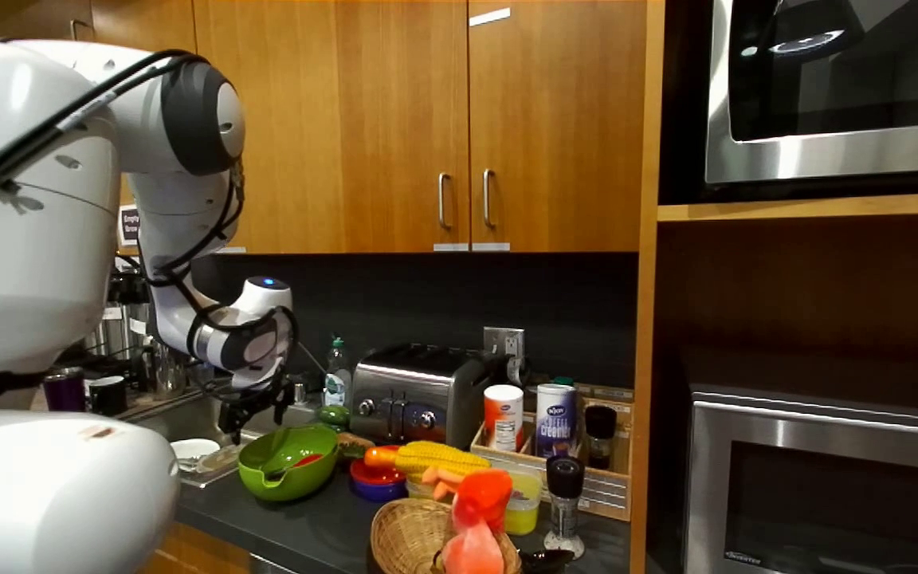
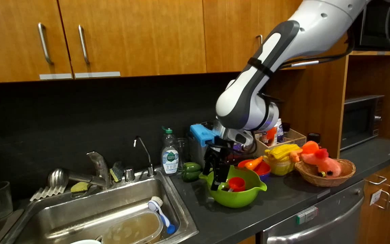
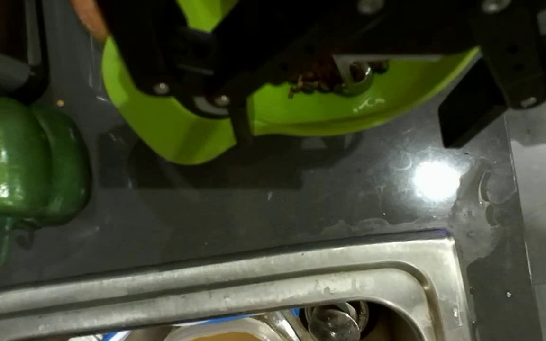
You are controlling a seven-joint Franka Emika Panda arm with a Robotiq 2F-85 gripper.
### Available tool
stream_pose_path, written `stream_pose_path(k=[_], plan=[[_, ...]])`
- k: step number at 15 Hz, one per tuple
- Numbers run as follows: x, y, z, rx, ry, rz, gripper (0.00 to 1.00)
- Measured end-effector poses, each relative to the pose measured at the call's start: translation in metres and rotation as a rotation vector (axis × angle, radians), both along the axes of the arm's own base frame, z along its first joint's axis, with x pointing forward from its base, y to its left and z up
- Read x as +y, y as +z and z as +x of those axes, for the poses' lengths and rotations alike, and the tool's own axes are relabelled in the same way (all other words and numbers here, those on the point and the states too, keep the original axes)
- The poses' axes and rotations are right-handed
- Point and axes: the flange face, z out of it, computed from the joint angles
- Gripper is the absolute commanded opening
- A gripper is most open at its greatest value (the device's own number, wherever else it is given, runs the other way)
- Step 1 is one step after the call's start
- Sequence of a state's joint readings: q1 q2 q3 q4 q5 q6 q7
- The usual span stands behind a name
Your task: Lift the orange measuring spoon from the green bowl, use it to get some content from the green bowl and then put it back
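Lower mid-frame, my black two-fingered gripper (image 2: pixel 211 179) gapes empty; descending askew could tip the round lime-green bowl (image 2: pixel 233 200), spilling the red cup-shaped spoon (image 2: pixel 237 184).

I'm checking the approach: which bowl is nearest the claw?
The green bowl, the spouted one with the measuring spoon in it; the red bowl and blue bowl, stacked together, stand farther off.

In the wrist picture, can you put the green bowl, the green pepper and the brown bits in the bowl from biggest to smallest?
1. Green bowl: largest, even partly hidden.
2. Green pepper: cut off by the picture's edge.
3. Brown bits: smallest, going by what shows.
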State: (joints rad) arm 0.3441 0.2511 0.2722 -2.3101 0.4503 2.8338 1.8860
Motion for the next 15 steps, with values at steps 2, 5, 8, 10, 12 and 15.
stream_pose_path(k=[2, 5, 8, 10, 12, 15], plan=[[-0.002, 0.007, -0.006, -0.007, -0.003, -0.002, 1.0], [-0.008, 0.014, -0.01, -0.012, 0.001, -0.012, 1.0], [-0.019, 0.011, -0.009, 0.03, 0.012, -0.049, 1.0], [-0.029, 0.007, -0.007, 0.069, 0.013, -0.067, 1.0], [-0.038, 0.004, -0.004, 0.097, 0.011, -0.079, 1.0], [-0.049, 0.005, 0.003, 0.108, 0.022, -0.096, 1.0]])
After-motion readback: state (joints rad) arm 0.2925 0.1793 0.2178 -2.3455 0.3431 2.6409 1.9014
